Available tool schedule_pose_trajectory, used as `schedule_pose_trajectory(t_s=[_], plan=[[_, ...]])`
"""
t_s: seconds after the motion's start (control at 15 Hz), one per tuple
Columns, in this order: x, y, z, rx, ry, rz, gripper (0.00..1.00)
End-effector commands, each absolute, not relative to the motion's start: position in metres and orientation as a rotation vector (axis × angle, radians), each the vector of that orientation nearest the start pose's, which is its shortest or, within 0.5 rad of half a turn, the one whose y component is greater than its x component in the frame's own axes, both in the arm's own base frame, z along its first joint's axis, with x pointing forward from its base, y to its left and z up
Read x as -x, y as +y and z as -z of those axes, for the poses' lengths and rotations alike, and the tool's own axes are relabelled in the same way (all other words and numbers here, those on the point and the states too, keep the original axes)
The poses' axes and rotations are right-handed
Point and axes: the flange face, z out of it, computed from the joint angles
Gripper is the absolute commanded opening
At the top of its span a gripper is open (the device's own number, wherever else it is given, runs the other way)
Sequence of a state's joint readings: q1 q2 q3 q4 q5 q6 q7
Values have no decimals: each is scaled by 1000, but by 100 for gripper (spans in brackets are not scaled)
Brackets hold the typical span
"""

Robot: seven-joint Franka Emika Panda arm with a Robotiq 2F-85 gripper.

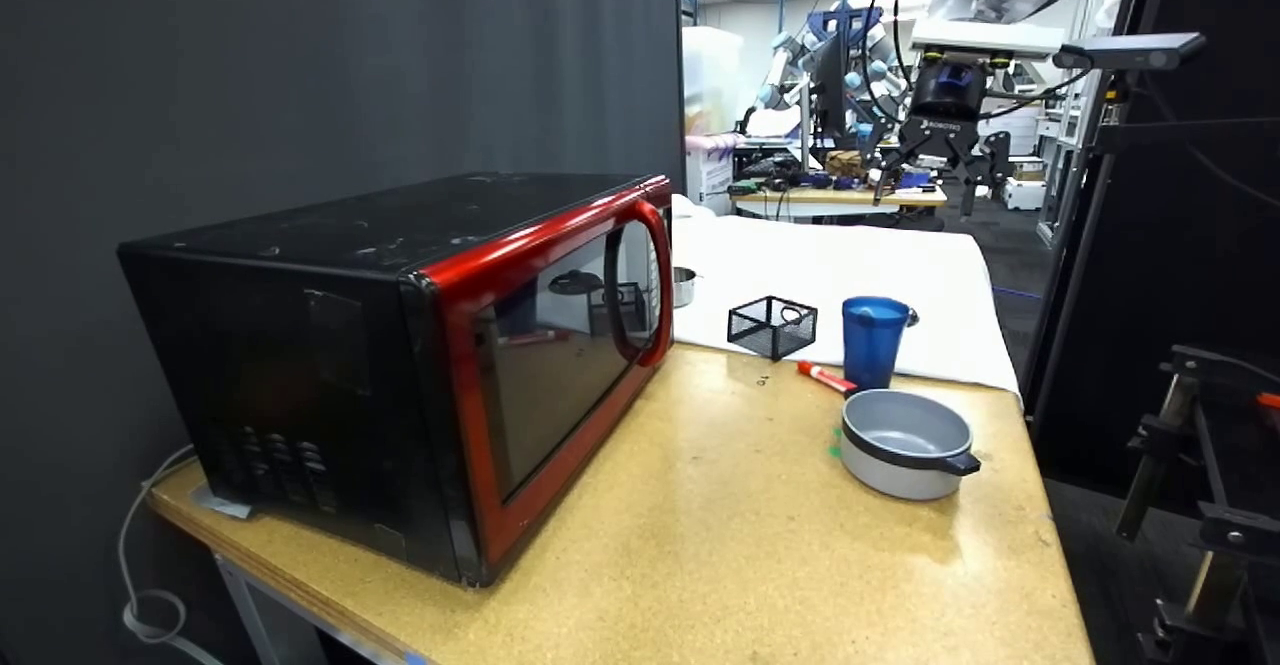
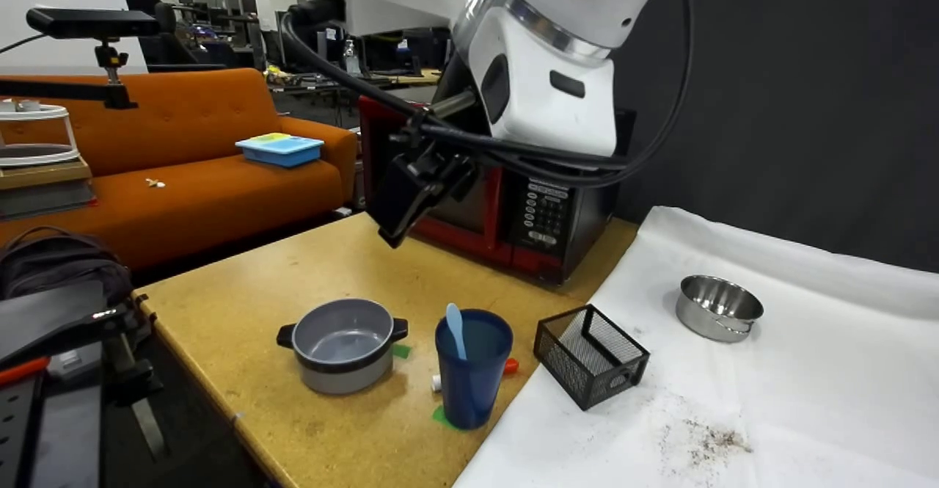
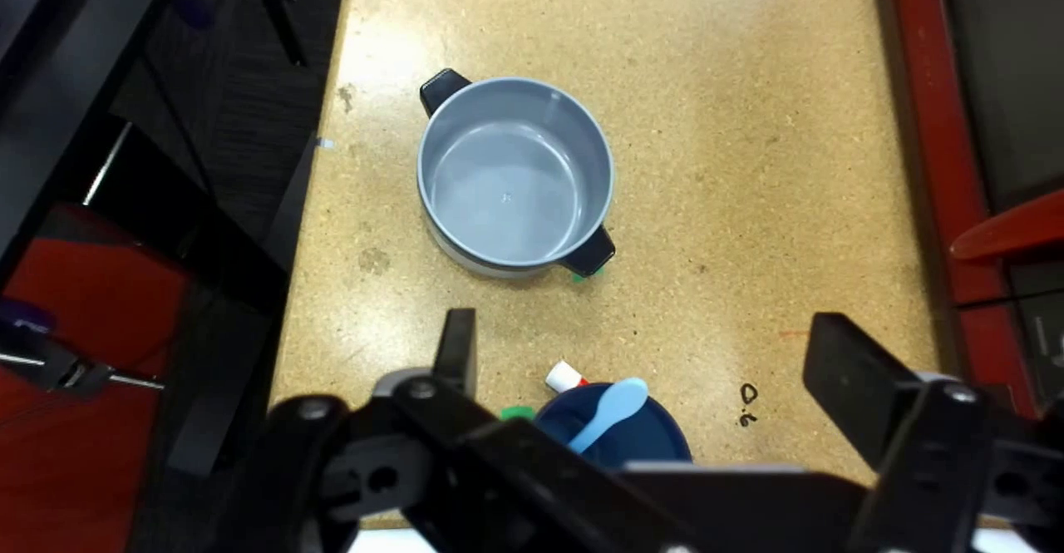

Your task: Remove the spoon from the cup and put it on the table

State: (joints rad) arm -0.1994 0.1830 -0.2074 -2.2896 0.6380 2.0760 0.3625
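The pale blue spoon (image 2: 455, 330) leans in the blue cup (image 2: 473, 378), its broad end up past the rim. In the wrist view the spoon (image 3: 622, 402) lies across the cup's mouth (image 3: 652, 428); its lower part is hidden by my gripper. The cup (image 1: 872, 345) stands upright on the tan table (image 1: 720, 505), near the white sheet. My gripper (image 1: 924, 195) is open and empty, well above the cup. In the wrist view its fingers (image 3: 644, 324) are wide apart, with nothing between them. In an exterior view the fingers show below the arm.
A grey pot (image 2: 341, 341) with black handles stands near the cup. A red marker (image 1: 822, 376) lies against the cup's base. A black wire basket (image 2: 591, 356) and a metal bowl (image 2: 719, 308) are on the white sheet. A red-and-black microwave (image 1: 560, 345) borders the table.
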Motion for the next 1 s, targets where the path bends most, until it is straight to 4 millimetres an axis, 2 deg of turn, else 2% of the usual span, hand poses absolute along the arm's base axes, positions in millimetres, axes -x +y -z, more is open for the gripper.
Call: schedule_pose_trajectory(t_s=[0.0,0.13,0.53,0.73,0.93], plan=[[-462,-167,-254,2181,1489,-487,100],[-462,-167,-254,2181,1489,-487,100],[-495,-206,-244,2024,1601,-519,100],[-501,-217,-229,2000,1627,-555,100],[-502,-216,-207,1994,1609,-613,100]])
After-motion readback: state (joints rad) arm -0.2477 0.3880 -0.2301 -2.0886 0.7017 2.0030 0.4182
